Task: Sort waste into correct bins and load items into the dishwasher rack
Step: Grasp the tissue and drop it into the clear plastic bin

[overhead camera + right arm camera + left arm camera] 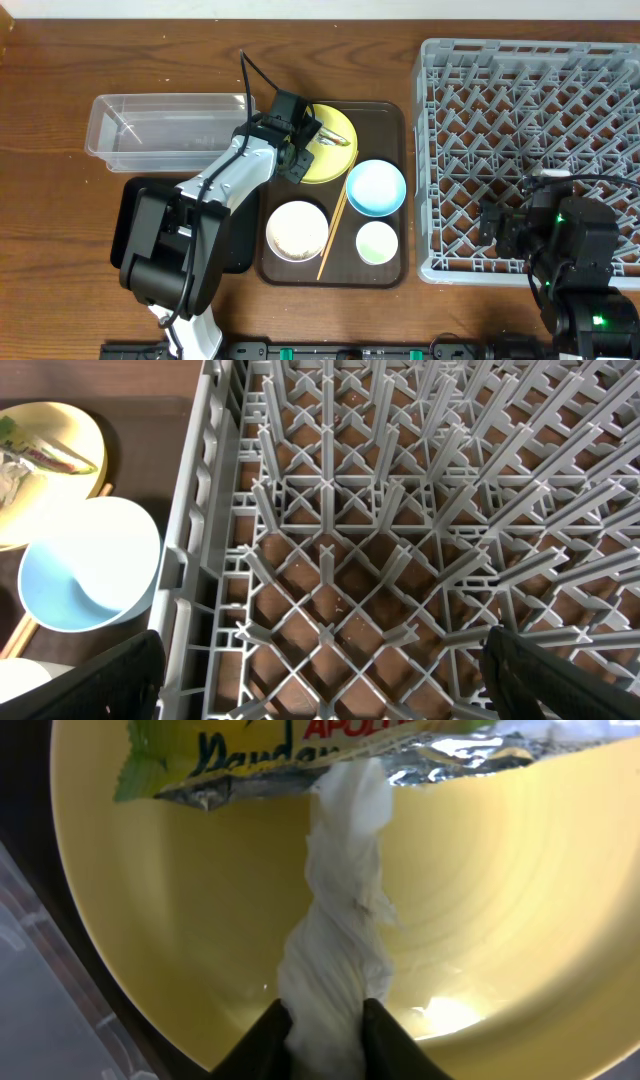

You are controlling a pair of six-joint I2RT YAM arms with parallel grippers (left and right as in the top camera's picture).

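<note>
Left wrist view, me: the twisted white scrap (335, 890) is pinched in my left gripper (326, 1038). Fingertips (265, 1045) are nearly together, one on each side, both touching it. The scrap runs up to the torn foil end of the green-and-orange snack wrapper (300, 755); can't tell if the two are joined. Both are over the yellow plate (500, 920). Can't tell whether the scrap is clear of the plate's surface.

Op: Other hand?

Me: Right gripper (320, 680) is spread wide and empty, hanging above the dishwasher rack (424, 160), on the side nearest the light blue bowl (375, 187).

Op: Progress?

Me: Early, I'd judge.
- **Bins:** the clear tub (165, 130) looks empty. The black tray (242, 240) is mostly hidden under my left arm, so no call there.
- **Rack:** holds nothing.
- **Dishes:** plate, blue bowl, white bowl (297, 230), green cup (377, 242) and chopsticks (332, 235) all sit on the brown serving tray (385, 125).
- **Left to do:** scrap and wrapper into bins, then all five items into the rack.
- **Rice grains:** can't make any out.
</note>
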